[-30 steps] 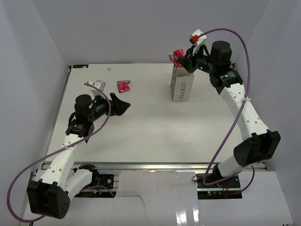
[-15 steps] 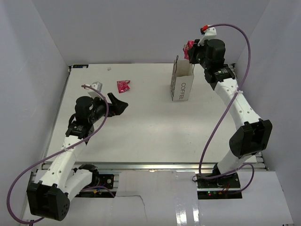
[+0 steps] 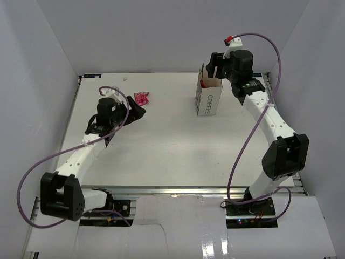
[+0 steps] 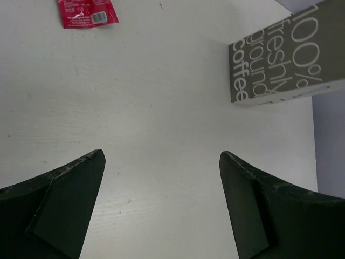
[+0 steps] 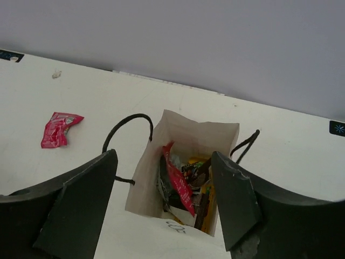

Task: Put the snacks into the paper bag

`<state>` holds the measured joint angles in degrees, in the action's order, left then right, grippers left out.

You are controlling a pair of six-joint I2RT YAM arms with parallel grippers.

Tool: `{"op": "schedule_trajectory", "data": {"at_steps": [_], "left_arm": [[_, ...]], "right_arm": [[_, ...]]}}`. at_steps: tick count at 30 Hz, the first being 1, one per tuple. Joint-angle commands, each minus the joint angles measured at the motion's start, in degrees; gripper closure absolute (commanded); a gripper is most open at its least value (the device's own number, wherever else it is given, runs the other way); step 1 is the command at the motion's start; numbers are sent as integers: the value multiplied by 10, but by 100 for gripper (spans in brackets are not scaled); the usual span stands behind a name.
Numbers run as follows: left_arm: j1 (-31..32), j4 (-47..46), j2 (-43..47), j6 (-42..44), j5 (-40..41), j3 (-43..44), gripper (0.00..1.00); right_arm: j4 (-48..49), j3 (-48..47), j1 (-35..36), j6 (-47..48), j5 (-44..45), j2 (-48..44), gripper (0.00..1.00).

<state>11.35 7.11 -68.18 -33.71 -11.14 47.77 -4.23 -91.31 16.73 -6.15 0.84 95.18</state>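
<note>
The left arm [image 3: 81, 154] stretches forward and low, and the left end effector [image 3: 135, 112] points toward the far side with its fingers spread wide. The right arm [image 3: 272, 118] rises tall and bends at the elbow, wrist tipped downward. The right end effector [image 3: 211, 63] is held high, fingers likewise spread wide.

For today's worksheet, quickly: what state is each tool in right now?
Left tool: open, empty.
Right tool: open, empty, above the paper bag.
</note>
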Motion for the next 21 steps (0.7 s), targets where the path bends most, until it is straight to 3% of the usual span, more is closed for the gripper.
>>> {"op": "schedule_trajectory", "data": {"at_steps": [1,3,4,7,8,9,12,15,21], "left_arm": [[-4,-19,-69,-12,46,64,2],[-4,-7,-151,-7,58,121,2],[-5,-2,-180,1,61,143,2],[-4,27,-300,50,78,233,2],[-4,41,-329,87,81,255,3],[-5,47,-378,110,81,294,3],[-4,41,-444,168,85,335,5],[1,20,-491,198,114,380,5],[13,22,-592,257,196,495,8]], "right_arm": [[31,-5,-3,44,-68,-46,22],[13,8,-20,160,-185,-86,9],[-6,16,-30,203,-349,-98,6],[-98,81,-50,333,-536,-153,5],[-191,100,-52,386,-572,-179,5],[-242,145,-52,502,-592,-193,7],[-332,272,-52,598,-576,-263,8],[-338,370,-52,616,-543,-335,8],[-334,433,-58,597,-548,-380,8]]}}
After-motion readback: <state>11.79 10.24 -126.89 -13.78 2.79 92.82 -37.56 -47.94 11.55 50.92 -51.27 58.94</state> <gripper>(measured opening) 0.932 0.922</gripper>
